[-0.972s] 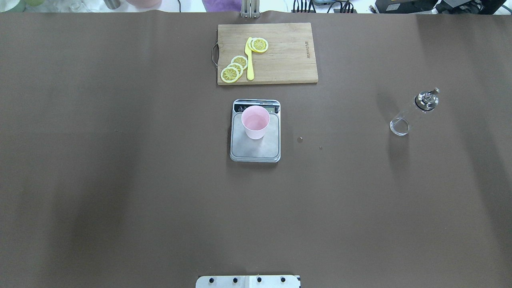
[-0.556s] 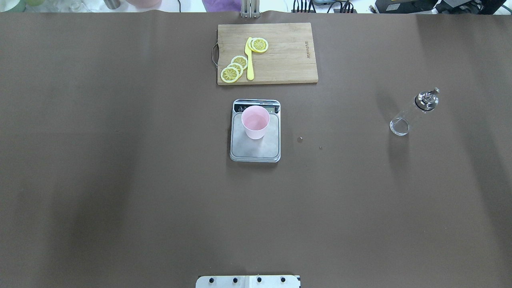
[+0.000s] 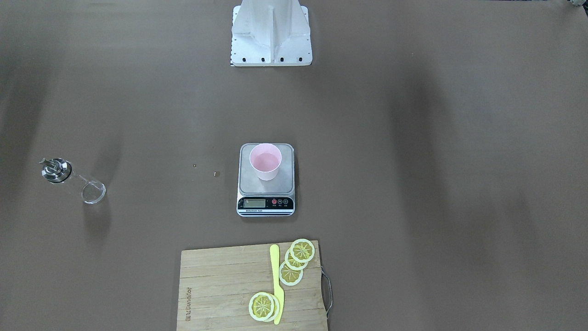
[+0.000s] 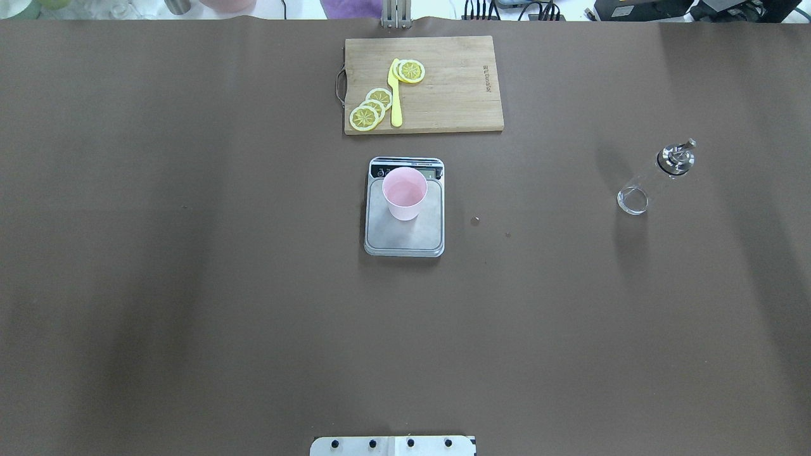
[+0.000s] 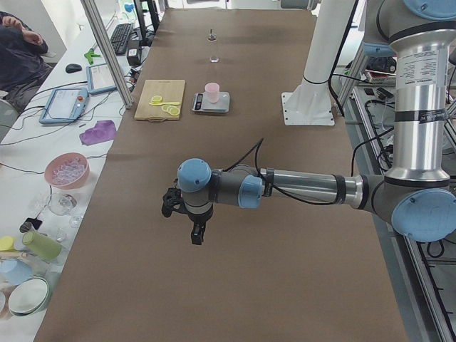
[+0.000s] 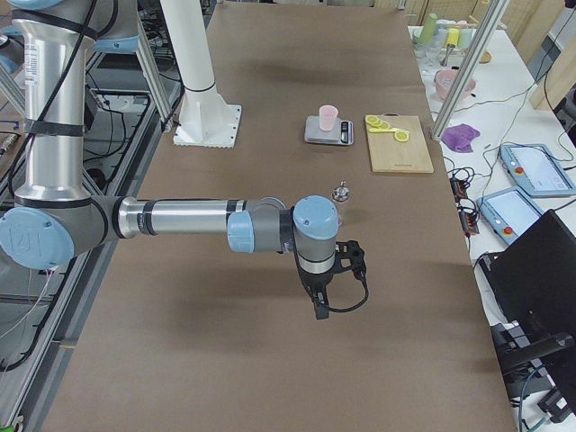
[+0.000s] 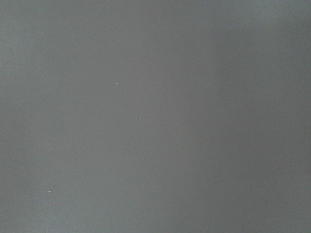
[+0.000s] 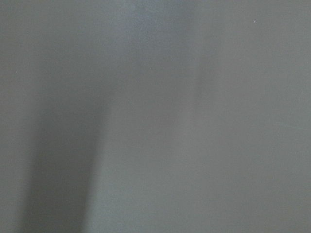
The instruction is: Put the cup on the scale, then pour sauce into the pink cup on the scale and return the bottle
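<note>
Standing upright, long axis vertical, the bottle [image 4: 656, 174] lies just beyond the right gripper [image 6: 320, 310], on its side toward the cup [image 4: 404, 193], which sits on the scale [image 4: 405, 237] farther along the same way. That gripper hangs fingers-down over bare table and is much the nearer. The left gripper [image 5: 197, 235] has the scale between it and the bottle. Both grippers show only in the side views, so I cannot tell how far either is open, though neither seems to hold anything.
</note>
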Motion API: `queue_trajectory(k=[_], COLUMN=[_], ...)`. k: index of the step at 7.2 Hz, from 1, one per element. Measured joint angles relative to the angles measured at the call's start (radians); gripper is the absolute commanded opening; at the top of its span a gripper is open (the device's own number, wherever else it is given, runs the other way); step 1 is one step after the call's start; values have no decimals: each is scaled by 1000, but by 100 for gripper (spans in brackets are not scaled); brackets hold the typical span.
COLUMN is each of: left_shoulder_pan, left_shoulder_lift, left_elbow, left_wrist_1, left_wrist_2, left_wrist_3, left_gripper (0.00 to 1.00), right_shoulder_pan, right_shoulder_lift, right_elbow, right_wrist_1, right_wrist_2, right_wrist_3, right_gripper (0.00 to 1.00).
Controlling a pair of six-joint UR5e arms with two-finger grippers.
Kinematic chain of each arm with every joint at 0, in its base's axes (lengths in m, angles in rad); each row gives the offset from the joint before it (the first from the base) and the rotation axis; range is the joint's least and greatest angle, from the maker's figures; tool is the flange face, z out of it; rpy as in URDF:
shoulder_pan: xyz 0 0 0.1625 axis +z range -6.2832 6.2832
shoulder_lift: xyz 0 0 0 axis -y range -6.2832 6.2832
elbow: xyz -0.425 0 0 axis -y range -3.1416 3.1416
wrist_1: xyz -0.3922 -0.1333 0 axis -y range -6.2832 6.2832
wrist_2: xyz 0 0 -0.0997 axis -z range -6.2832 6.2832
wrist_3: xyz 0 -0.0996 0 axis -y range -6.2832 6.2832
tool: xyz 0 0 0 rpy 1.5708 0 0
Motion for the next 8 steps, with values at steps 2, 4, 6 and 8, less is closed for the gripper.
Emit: queue_trajectory(k=[2, 4, 6, 8], left_shoulder_pan=[6, 7, 7, 7], left_shoulder_lift=[1, 9, 13, 13], left_elbow=[19, 25, 29, 44], left_wrist_1=[1, 1, 2, 3], left_wrist_2=[0, 0, 0, 0], left_wrist_3=[-1, 1, 4, 4], left_gripper=[98, 98, 98, 98], right_shoulder_pan=[0, 1, 2, 1], right_shoulder_lift=[-2, -5, -10, -13], right_elbow=[1, 3, 9, 12], right_wrist_1=[0, -1, 0, -1], right_wrist_2=[-3, -13, -17, -12], right_wrist_3=[0, 0, 0, 0], right_gripper=[100, 100, 100, 100])
